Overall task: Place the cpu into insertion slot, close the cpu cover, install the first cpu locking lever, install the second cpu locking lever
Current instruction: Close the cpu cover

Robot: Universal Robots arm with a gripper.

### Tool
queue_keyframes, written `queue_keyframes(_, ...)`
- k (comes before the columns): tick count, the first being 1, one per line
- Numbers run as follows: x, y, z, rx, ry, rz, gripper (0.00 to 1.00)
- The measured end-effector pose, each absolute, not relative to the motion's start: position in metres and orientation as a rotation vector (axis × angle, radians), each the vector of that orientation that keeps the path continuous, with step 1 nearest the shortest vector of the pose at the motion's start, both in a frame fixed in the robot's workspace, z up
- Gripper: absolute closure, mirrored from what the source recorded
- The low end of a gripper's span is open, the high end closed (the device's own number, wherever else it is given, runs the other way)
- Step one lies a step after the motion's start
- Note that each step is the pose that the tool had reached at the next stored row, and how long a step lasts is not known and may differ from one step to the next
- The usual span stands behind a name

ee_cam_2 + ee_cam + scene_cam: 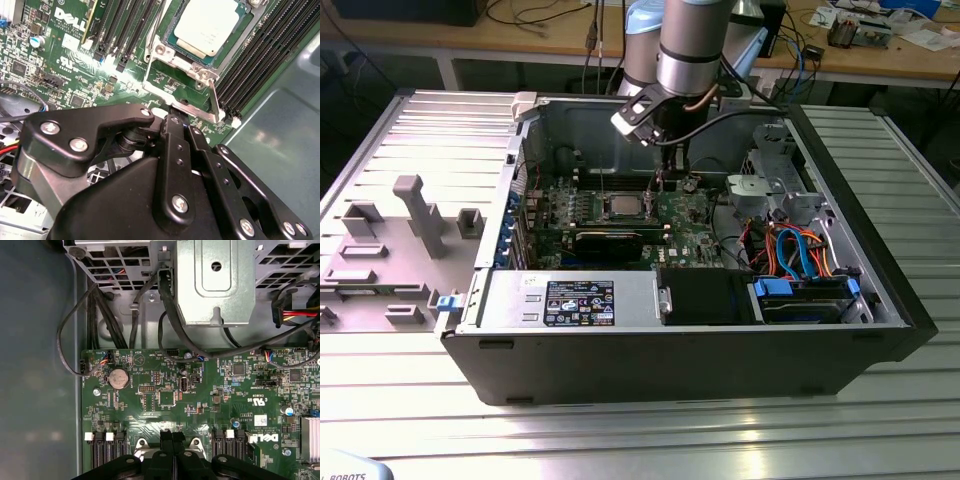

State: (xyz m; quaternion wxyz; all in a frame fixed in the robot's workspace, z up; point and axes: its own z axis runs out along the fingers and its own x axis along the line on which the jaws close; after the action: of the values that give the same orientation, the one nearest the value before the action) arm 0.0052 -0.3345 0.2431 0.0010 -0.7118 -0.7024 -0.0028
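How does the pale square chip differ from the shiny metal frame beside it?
The cpu is a solid pale slab; the cpu cover is a frame with an open window showing green board. The cpu lies in the insertion slot; the cpu cover sits beside it, not over it, its edge by the closed hand. Both are squarish silver-grey metal.

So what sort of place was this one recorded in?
Probably a robotics lab or workshop: an open computer case sits on a ribbed metal table, the robot arm reaches into it, and a wooden workbench strewn with cables runs behind.
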Motion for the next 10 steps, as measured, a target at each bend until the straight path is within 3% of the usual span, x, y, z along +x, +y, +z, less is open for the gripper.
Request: queue_keyframes(10, 0.0039, -0.3345, 0.2420, -2.233, -2.203, -0.005, 0.89)
